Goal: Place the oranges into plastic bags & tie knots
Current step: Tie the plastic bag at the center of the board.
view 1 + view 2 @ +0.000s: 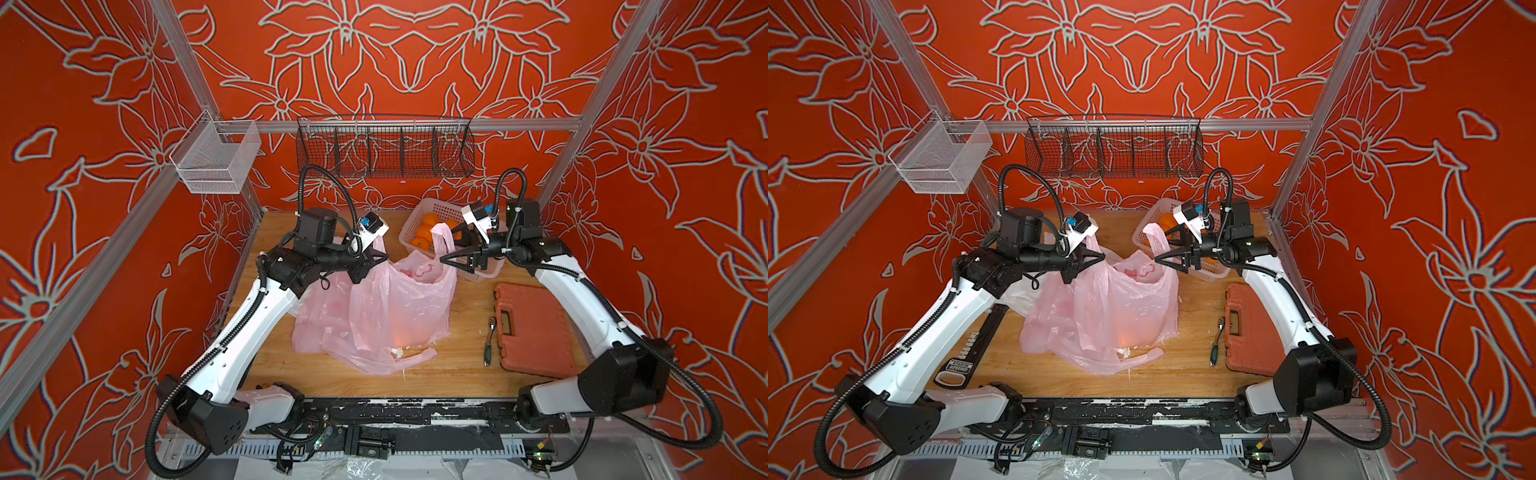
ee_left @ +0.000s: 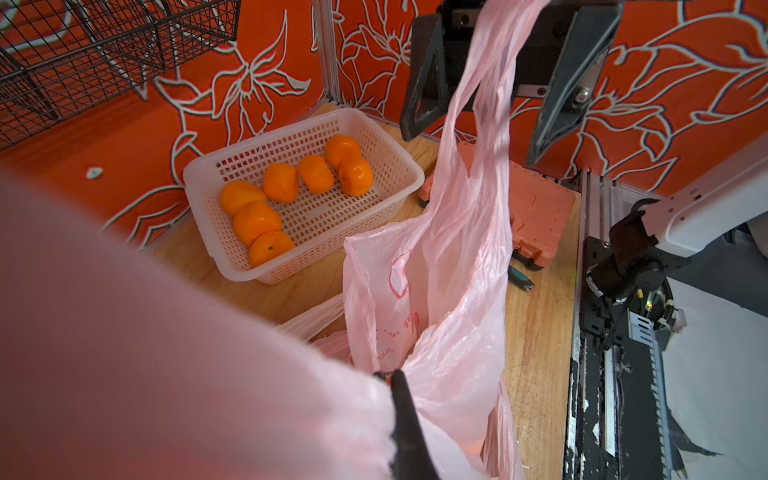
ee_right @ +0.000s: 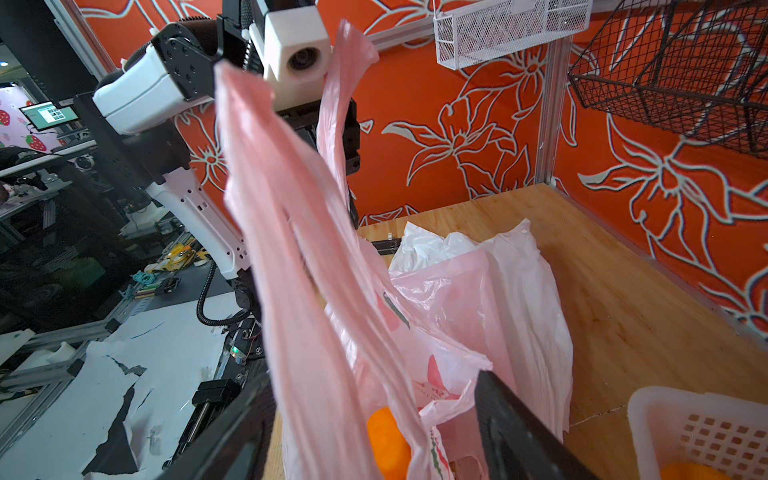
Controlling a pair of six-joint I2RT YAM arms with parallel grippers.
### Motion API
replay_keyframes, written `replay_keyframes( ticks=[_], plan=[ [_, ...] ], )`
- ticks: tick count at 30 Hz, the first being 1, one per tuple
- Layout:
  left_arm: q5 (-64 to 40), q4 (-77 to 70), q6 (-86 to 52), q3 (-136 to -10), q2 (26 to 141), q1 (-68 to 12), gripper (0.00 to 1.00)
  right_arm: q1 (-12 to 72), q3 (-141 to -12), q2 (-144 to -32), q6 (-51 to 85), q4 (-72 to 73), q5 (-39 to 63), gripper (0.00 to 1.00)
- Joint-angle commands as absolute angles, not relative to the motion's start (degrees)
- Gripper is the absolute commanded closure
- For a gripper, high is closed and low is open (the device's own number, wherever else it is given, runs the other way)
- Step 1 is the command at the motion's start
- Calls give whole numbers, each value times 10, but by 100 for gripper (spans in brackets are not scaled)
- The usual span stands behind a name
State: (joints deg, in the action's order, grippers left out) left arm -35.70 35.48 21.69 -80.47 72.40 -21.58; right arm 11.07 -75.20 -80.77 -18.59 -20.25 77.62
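Pink bag (image 1: 399, 299) upright, untied; oranges (image 2: 281, 183) in basket (image 2: 328, 216), one apparently bagged.

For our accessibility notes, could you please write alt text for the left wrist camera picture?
A pink bag is held up on a wooden table: the left gripper pinches part of it, and one handle rises between the jaws of the open right gripper. Next to it a white basket holds seven oranges; an orange tool case lies nearby.
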Motion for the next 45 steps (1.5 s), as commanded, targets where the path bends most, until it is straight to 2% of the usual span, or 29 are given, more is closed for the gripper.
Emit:
replay_keyframes(
  ticks=[1, 4, 6, 9, 12, 19, 23, 25, 29, 32, 36, 40, 45],
  plan=[
    [-372, 357, 227, -810, 723, -209, 100, 118, -716, -787, -143, -116, 781, 31],
    [-375, 341, 221, -800, 716, -209, 100, 119, -688, -773, -109, -80, 743, 45],
    [-386, 329, 221, -795, 711, -208, 100, 120, -663, -756, -70, -37, 716, 57],
    [-401, 322, 225, -788, 701, -208, 100, 123, -631, -714, -32, -2, 657, 77],
    [-417, 320, 238, -783, 689, -208, 100, 134, -621, -671, -23, -26, 595, 100],
    [-455, 377, 308, -810, 672, -209, 100, 197, -658, -580, -62, -211, 388, 100],
    [-480, 414, 338, -826, 688, -216, 100, 262, -684, -588, -81, -313, 230, 100],
    [-470, 422, 355, -819, 698, -230, 100, 278, -678, -606, -78, -334, 186, 100],
    [-474, 437, 379, -807, 715, -243, 100, 304, -663, -624, -80, -332, 160, 100],
    [-480, 410, 357, -789, 711, -244, 74, 320, -668, -630, -86, -329, 165, 100],
    [-490, 372, 321, -774, 699, -243, 60, 325, -663, -626, -86, -315, 189, 100],
    [-488, 318, 287, -745, 686, -242, 60, 330, -660, -623, -89, -316, 198, 100],
    [-498, 299, 278, -751, 698, -243, 65, 332, -670, -622, -81, -311, 198, 100]
  ],
)
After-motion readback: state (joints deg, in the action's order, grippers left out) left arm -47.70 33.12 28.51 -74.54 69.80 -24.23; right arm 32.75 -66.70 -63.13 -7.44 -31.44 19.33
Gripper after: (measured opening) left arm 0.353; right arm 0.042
